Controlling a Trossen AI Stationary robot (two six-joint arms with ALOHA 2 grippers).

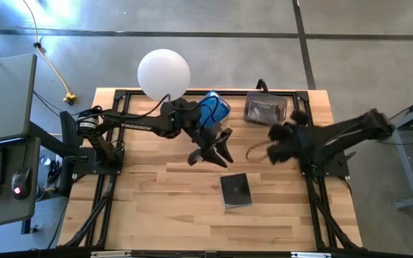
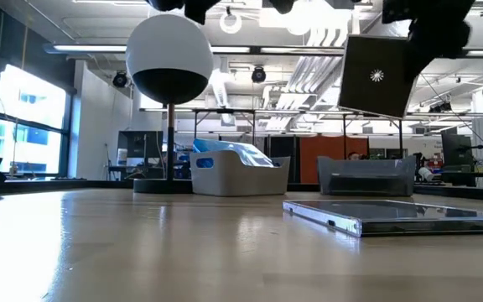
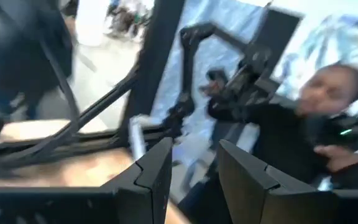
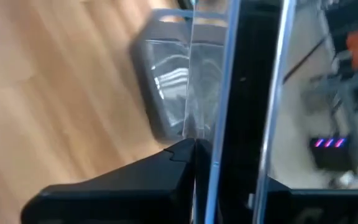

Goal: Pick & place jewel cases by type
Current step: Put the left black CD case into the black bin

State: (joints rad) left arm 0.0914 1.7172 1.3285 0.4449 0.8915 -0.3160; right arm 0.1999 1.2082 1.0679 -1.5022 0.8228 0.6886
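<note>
On the left of the high view my left gripper (image 1: pixel 217 152) hangs over the middle of the table (image 1: pixel 142 208), its fingers (image 3: pixel 157 171) parted and holding nothing. Just behind it, at upper centre, sits the tub of blue cases (image 1: pixel 214 107). Below and slightly right of those fingers a black-insert jewel case (image 1: pixel 235 190) lies flat on the wood, well apart from both tubs.

Further right, my right gripper (image 1: pixel 267 150) is raised above the table with its fingers (image 4: pixel 135 177) clenched on the edge of a black-insert jewel case (image 2: pixel 376 75), which hangs tilted in the air in the low view. The grey tub (image 1: pixel 265 109) stands just above that gripper in the frame, so the carried case lies a little short of it. I judge the drop depends on bringing the case over that tub. For the case on the table, the left arm looks nearer.
</note>
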